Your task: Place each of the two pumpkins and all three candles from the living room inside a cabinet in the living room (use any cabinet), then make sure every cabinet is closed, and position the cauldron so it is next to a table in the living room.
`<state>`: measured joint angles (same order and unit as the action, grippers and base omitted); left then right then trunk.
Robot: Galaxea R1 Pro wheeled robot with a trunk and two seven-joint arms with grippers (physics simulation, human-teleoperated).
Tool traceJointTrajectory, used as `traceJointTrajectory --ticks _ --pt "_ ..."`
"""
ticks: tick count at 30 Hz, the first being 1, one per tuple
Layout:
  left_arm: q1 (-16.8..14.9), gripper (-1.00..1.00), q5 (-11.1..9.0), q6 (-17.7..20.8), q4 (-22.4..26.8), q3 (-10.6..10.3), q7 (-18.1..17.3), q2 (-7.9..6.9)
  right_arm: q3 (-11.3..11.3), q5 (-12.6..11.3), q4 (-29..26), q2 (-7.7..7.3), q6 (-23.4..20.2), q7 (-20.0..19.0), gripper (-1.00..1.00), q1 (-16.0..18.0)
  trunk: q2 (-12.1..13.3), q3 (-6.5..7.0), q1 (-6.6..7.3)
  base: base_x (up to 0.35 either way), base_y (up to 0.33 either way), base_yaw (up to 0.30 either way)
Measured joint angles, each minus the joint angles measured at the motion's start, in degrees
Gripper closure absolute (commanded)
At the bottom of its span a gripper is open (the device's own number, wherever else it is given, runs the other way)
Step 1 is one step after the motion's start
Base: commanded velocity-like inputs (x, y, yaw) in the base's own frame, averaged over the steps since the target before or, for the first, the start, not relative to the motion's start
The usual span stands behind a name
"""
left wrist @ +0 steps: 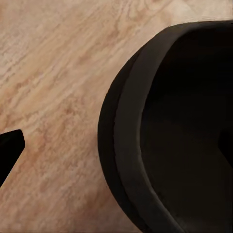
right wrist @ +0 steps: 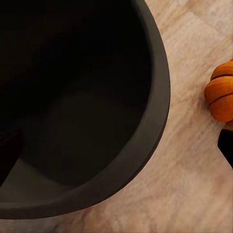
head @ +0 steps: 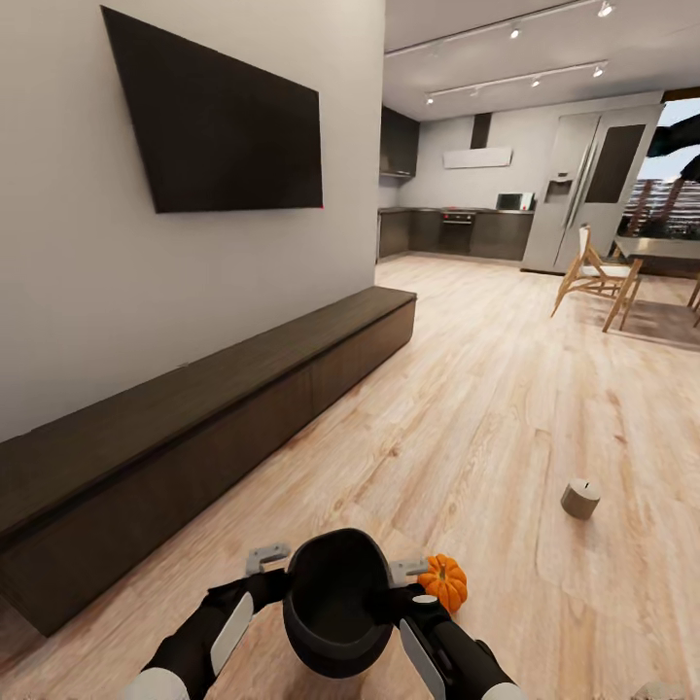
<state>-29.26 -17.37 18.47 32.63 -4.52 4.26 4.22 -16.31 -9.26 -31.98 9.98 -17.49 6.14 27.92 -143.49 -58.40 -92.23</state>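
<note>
Cauldron (head: 335, 603): black, round, open top up, held between my two arms low in front of me, above the wood floor (head: 506, 408). Interior looks empty in both wrist views.

L jaws (head: 264, 561): one finger sits outside the cauldron wall (left wrist: 124, 145); a dark fingertip (left wrist: 8, 150) shows apart from the rim over the floor. Opposite finger is inside the bowl, hidden in the dark. Jaws straddle the rim on my left side; whether they actually pinch it, cannot tell.

R jaws (head: 408, 572): same arrangement on my right side of the rim (right wrist: 155, 121). One dark fingertip (right wrist: 225, 145) is outside the wall; another dark shape sits inside the bowl. Contact w/ rim: cannot tell.

Pumpkin (head: 443, 581): small, orange, ribbed, on the floor just beside my right wrist and the cauldron's right side. In the right wrist view it (right wrist: 221, 94) lies near the outer fingertip, apart from the cauldron wall.

Candle (head: 580, 498): short grey-brown cylinder, upright on the floor, well to the right of the pumpkin and further out.

Cabinet (head: 194, 428): long low dark-brown unit along the left wall, under the wall TV (head: 219, 122). Fronts are flush, all shut.

Far end: kitchen units, fridge, dining chair (head: 588, 277).
</note>
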Motion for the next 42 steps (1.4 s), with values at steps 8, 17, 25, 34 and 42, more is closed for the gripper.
traceJointTrajectory --ticks 8,17,25,34,42 --pt "0.09 -1.0 -0.67 3.7 4.45 -0.47 -5.95 -0.06 0.0 -0.04 0.0 0.0 0.23 0.0 -1.0 0.0 -0.01 -0.22 -0.03 0.0 0.0 0.0" --pt "0.09 -1.0 -0.33 3.48 4.47 -0.47 -5.42 -0.01 0.14 -0.23 0.0 -0.01 0.27 2.81 -1.0 0.0 -0.13 -2.22 -0.26 0.0 0.0 0.0" --pt "0.09 -1.0 -0.21 3.41 4.45 -0.55 -5.29 -0.07 0.18 -0.33 -0.01 -0.06 0.34 3.5 -1.0 0.0 -0.14 -2.23 -0.26 0.0 0.0 0.0" --pt "0.09 -1.0 -0.14 3.35 4.38 -0.56 -5.29 -0.05 0.35 -1.04 0.0 -0.08 0.48 3.51 -1.0 0.0 -0.23 -3.78 -0.44 0.0 0.0 0.0" --pt "0.13 -1.0 -0.25 1.8 4.36 -0.6 -5.29 0.12 0.25 -4.49 -0.43 0.01 -0.04 3.51 -1.0 1.75 -0.23 -3.78 -0.44 0.0 0.0 0.0"
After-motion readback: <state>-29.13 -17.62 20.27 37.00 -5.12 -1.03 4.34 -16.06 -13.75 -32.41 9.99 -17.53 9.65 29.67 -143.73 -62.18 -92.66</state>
